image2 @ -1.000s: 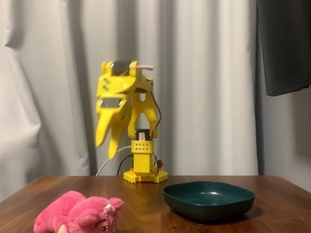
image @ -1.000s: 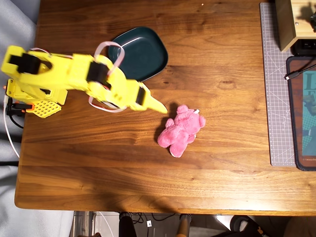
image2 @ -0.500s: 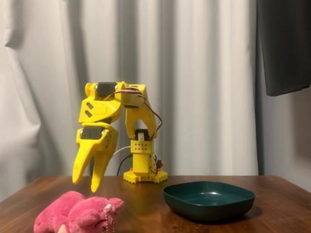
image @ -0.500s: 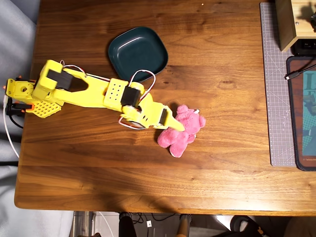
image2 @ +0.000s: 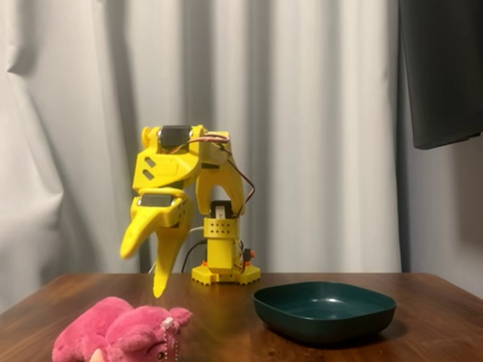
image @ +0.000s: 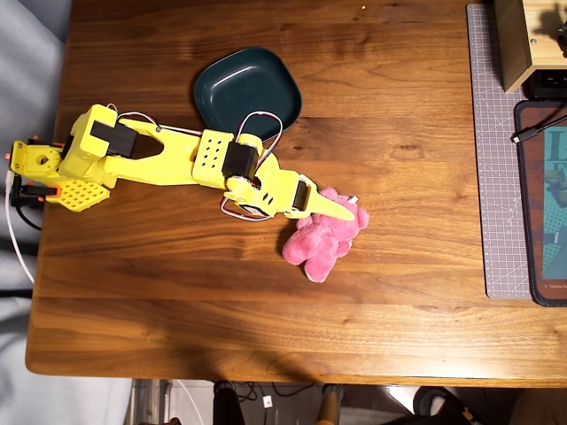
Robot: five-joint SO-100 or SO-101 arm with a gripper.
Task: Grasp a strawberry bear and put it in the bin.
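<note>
The strawberry bear (image: 317,241) is a bright pink plush lying on the wooden table, right of the arm in the overhead view. It shows at the lower left of the fixed view (image2: 121,332), with a small tag and chain. The bin (image: 248,87) is a dark teal rounded-square dish, empty, behind the arm's forearm in the overhead view and on the right in the fixed view (image2: 324,309). My yellow gripper (image: 342,210) is open and empty. It points down over the bear's upper edge. In the fixed view the gripper (image2: 142,271) hangs above the bear without touching it.
A grey cutting mat (image: 498,150) runs along the table's right side in the overhead view. A wooden box (image: 524,44) and a dark pad (image: 542,204) with a cable lie on it. The arm's base (image: 40,168) sits at the left edge. Curtains hang behind.
</note>
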